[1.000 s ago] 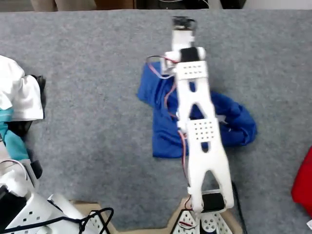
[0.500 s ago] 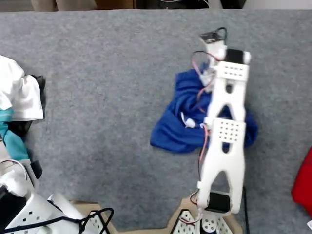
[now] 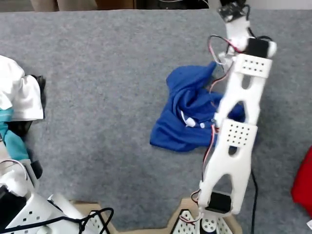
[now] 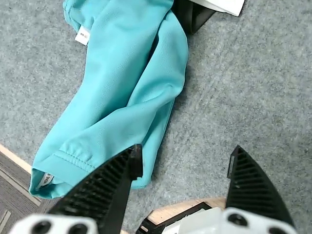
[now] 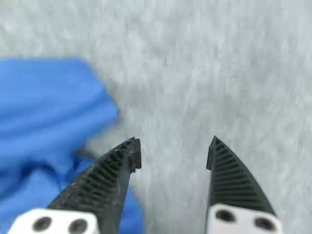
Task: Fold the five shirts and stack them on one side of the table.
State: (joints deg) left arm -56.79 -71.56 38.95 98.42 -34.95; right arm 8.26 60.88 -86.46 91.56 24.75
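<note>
Five shirts are asked for, and none is seen folded neatly, so nearly all of the job is judged to be left. The blue shirt (image 3: 195,114) is laid in a crumpled heap on the grey table (image 3: 97,48), just beside the right gripper (image 5: 173,146), on the side toward that arm's own base. The jaws of this gripper are held wide apart over bare table, and nothing is gripped between them. The left gripper (image 4: 186,153) is also spread open and empty. A teal shirt (image 4: 131,83) is stretched out loosely on the table below and in front of it. A white shirt (image 3: 17,92) and something black (image 3: 36,85), maybe a shirt too, are bunched up close to the teal one, more like a messy pile than a tidy stack. A red shirt (image 3: 304,183) is seen well apart from the right gripper, out at the table's edge. Each shirt is yet to be smoothed, folded and stacked.
</note>
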